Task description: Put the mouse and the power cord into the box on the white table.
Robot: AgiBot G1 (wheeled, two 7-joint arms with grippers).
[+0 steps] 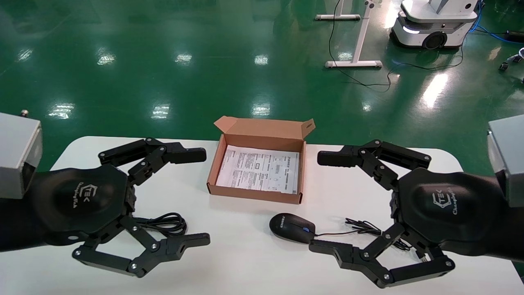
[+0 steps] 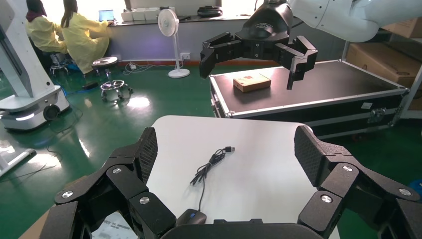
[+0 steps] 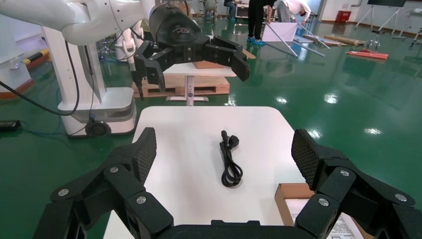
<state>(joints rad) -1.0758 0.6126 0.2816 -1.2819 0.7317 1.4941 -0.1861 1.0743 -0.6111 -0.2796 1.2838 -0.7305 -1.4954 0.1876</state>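
The box (image 1: 254, 195) lies open at the middle of the white table (image 1: 245, 254), lid flap up at the back, a printed sheet inside. The mouse (image 1: 291, 225) rests just in front of the box, its thin wire (image 1: 368, 229) bunched toward the right. The power cord (image 1: 168, 223) lies coiled at the front left, partly under my left hand. My left gripper (image 1: 204, 196) hovers open left of the box, and my right gripper (image 1: 316, 201) is open to its right, above the mouse wire. The right wrist view shows the power cord (image 3: 230, 159); the left wrist view shows the mouse (image 2: 191, 217).
Green floor surrounds the table. A white desk frame with T-shaped feet (image 1: 354, 63) and a white mobile robot base (image 1: 434, 24) stand far back right, with cables on the floor. A black flight case (image 2: 308, 89) sits beyond the table's right end.
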